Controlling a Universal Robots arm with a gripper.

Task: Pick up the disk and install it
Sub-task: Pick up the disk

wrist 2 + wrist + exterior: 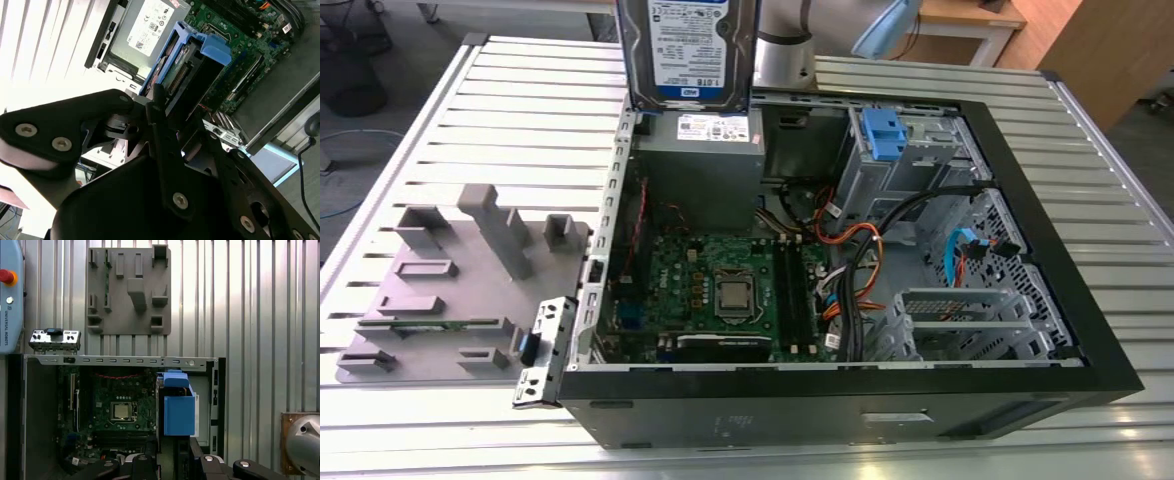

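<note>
Pick-up: we judge it done. The disk [687,45] hangs upright at the top centre of the exterior view, above the far edge of the open computer case [827,415], touching neither the case nor the slatted table [520,100]. In the second wrist view the gripper [180,120] is closed narrowly on the disk's near end, its fingers against the blue carrier frame.

Installation: we judge it not done. The disk sits wholly outside the case. The metal drive cage [961,315], at the lower right of the exterior view, shows no drive from this angle.

Count, exterior view:
- one disk
- one computer case
- one motherboard [720,290], at centre
- one power supply [707,140], directly below the disk
- one bare blue bracket [887,135], at upper right inside the case
- one grey fixture plate [454,290], at the left, beside the case
</note>
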